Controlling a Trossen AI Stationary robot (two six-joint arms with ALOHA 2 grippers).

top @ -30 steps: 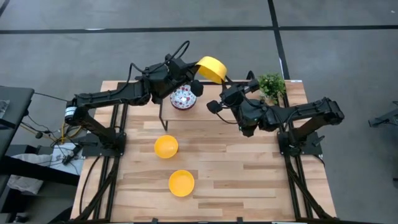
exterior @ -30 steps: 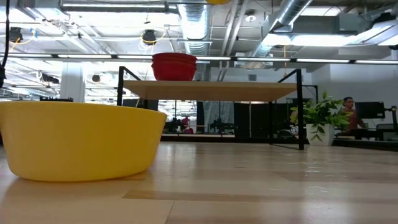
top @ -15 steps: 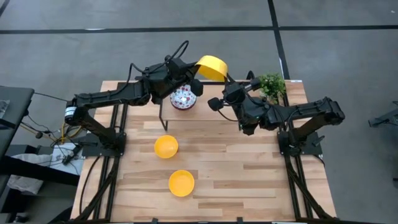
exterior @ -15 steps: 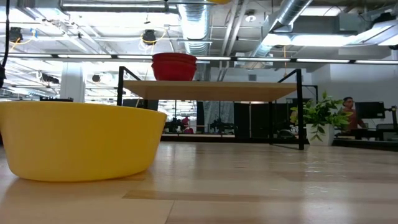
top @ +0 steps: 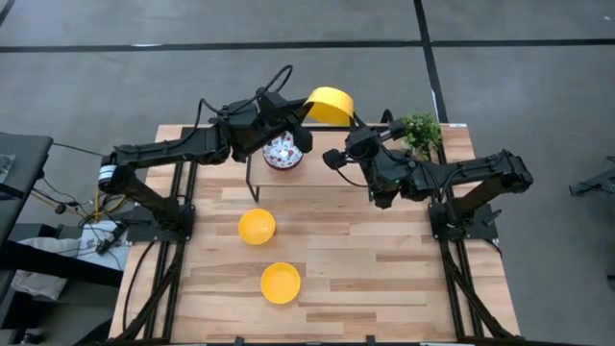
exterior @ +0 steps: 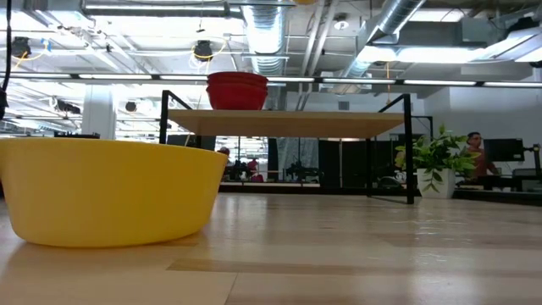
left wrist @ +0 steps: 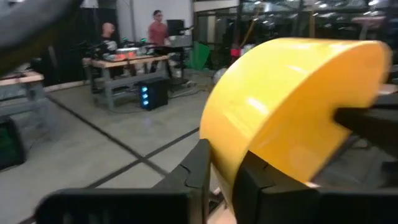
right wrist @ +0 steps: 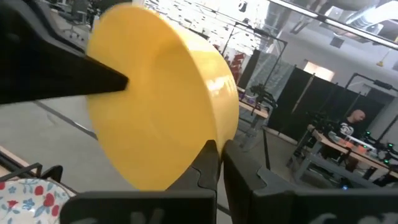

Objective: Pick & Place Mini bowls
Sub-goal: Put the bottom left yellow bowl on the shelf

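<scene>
Gripping one yellow bowl (top: 330, 104), both end effectors escape the low view.

Sitting close on the left of the wooden table (exterior: 356, 254): a glossy yellow mini bowl (exterior: 106, 191), upright, filling much of the near view. Standing farther back: a black-legged raised shelf (exterior: 284, 124) spanning the middle, carrying red bowls (exterior: 237, 91), seemingly two or three nested, hard to count from here. Showing just right of the shelf's right leg: a green potted plant (exterior: 436, 165). Sitting beyond it, in the room behind: a person (exterior: 476, 157) at a desk. Running overhead: ceiling ducts (exterior: 271, 38) and lights.
</scene>
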